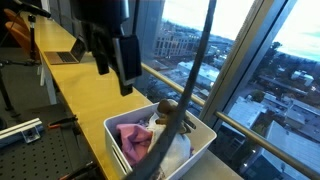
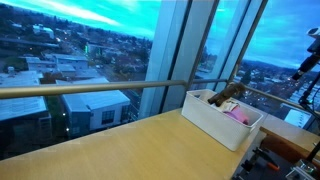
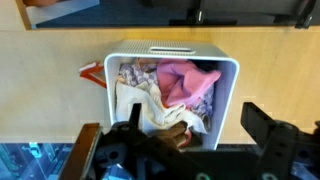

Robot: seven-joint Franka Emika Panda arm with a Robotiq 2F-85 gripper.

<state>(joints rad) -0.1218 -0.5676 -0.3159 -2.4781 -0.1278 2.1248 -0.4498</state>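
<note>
My gripper (image 1: 116, 72) hangs open above the wooden table (image 1: 75, 95), up and to the side of a white bin (image 1: 203, 132), and holds nothing. In the wrist view the gripper (image 3: 197, 115) looks down on the bin (image 3: 226, 68), with one dark finger (image 3: 262, 122) over the table beside the bin wall. Inside the bin lie a pink cloth (image 3: 186, 80), a white cloth (image 3: 137, 100) and a brown item (image 3: 176, 131). The bin (image 2: 208, 119) also shows by the window in an exterior view, with the brown item (image 2: 230, 94) sticking out at the top.
A small red object (image 3: 90, 71) lies on the table against the bin's outer side. A laptop (image 1: 65, 50) sits further along the table. A dark cable (image 1: 190, 75) crosses diagonally in front of the bin. Window glass and a railing (image 2: 90, 88) run along the table's far edge.
</note>
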